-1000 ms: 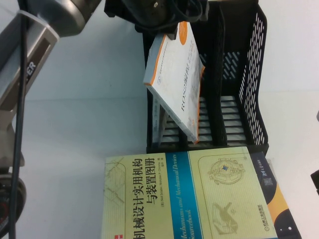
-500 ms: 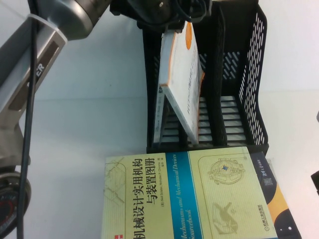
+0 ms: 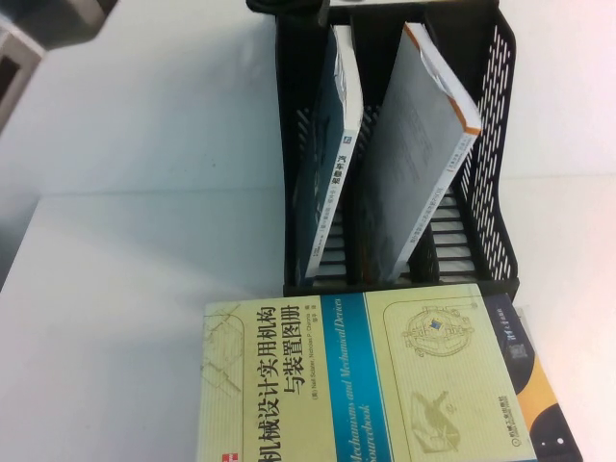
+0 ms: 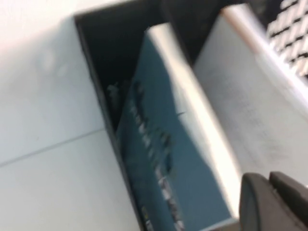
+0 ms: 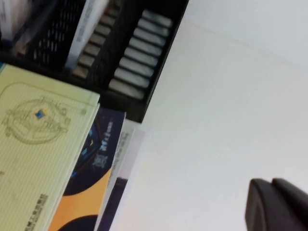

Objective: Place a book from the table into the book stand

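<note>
Closest to me, the pale-yellow book point(image 3: 337, 385) lies flat on a dark-and-orange one point(image 3: 525, 385). The right gripper point(image 5: 276, 207) hangs over bare table point(image 3: 144, 289) just off that stack's corner, carrying nothing; it is closed. Beyond stands the black book stand point(image 3: 491, 192), touching the yellow cover. Inside it, below the left gripper point(image 4: 274, 202), the book point(image 3: 414, 164) shows its grey back. Its foot seems to sit in the middle slot, its top tilting away from the gripper towards the perforated side. The teal book point(image 3: 327, 164) stands right under the gripper, which holds nothing; its opening I cannot make out. The worry, I reckon, is that lean: a snag on the teal book or the rim could jolt the stand and topple the book.
</note>
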You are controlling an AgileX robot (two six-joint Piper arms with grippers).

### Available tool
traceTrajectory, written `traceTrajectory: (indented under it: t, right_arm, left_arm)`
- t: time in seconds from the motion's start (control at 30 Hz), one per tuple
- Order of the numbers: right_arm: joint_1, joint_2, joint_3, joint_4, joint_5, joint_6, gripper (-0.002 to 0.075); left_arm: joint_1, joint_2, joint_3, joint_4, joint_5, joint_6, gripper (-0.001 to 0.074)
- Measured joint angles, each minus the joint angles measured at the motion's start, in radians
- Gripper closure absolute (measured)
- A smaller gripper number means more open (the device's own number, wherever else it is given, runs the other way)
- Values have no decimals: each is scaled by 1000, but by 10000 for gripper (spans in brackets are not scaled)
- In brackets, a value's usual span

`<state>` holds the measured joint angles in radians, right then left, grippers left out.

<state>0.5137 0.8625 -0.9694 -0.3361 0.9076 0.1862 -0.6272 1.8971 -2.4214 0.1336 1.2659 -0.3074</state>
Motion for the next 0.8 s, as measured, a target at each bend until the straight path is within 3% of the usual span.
traceTrajectory:
  t: [0.23,0.37,0.57,0.8]
  right_arm:
    - [0,-285,120,-74,-65,0,729]
    - [0,-458,228,-74,-109,20,729]
    - [0,-637,359,-74,-139,99,729]
    - [0,-665,424,-70,-142,110,729]
  left_arm:
    - [-108,-145,2,29,0,27,734]
    - [-148,-245,98,65,0,30,734]
    - [-201,-470,500,130,-148,-56,734]
    - [-204,-813,1136,139,-454,-191,734]
